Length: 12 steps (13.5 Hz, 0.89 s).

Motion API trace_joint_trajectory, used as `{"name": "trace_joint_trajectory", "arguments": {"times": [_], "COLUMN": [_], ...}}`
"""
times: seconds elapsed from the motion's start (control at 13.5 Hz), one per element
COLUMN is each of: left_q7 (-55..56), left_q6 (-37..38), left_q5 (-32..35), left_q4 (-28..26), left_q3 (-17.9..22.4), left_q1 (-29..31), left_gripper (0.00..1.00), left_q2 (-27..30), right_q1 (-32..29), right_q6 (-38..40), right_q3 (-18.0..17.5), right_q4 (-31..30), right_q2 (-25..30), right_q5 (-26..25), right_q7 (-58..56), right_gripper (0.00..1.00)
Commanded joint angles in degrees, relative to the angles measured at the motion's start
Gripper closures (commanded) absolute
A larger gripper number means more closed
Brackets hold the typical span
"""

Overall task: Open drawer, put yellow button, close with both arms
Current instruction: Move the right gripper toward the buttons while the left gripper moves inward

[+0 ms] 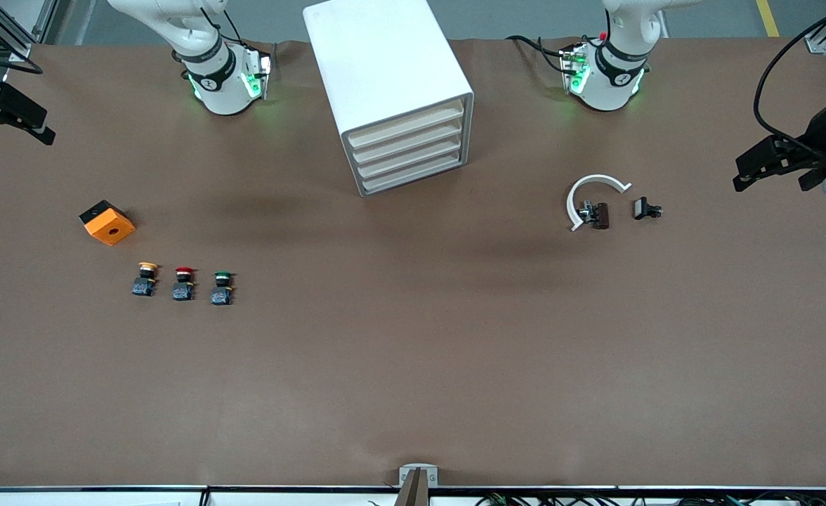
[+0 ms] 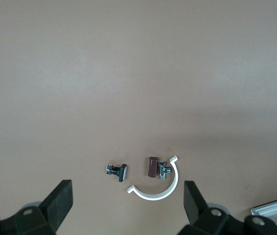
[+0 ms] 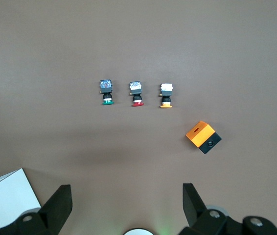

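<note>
Yellow button untouched | drawer shut, front view only | both grippers wide, empty

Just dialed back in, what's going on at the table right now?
Nothing is being handled yet. The left gripper and right gripper both hang open and empty at the table's ends. All four cabinet drawers are shut, including the top drawer. The yellow button sits in a row with the red button and green button, near an orange box.
</note>
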State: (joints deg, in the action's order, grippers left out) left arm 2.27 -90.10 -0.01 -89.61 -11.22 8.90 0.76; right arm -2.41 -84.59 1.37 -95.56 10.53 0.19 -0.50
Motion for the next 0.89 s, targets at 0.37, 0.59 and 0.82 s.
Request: {"name": "trace_joint_trajectory", "arguments": {"times": [0.37,0.59,0.82], "left_q7": [0.11,-1.04,6.66], "left_q6": [0.28,-0.42,-3.59], "left_q5": [1.15,1.15,-0.69], "left_q4": [1.55,1.55,1.46], "left_q3": [-0.12,-0.03,-0.56], "left_q1": [0.15,-0.28,-0.90], "left_gripper": [0.00,0.00,0.00], "left_q2": [-3.30,-7.25,-10.85], "right_q1": [-0.93,-1.10,-1.11], "right_q6": [-0.05,-0.40,0.04], "right_q3": [-0.31,-0.31,-0.23], "right_q4": [-0.60,-0.33,1.08], "right_q2": [0.81,0.46,-2.17], "right_q5": [0.51,0.51,0.51], "right_q7": [0.15,-0.02,0.41], "right_gripper": [0.00,0.00,0.00]}}
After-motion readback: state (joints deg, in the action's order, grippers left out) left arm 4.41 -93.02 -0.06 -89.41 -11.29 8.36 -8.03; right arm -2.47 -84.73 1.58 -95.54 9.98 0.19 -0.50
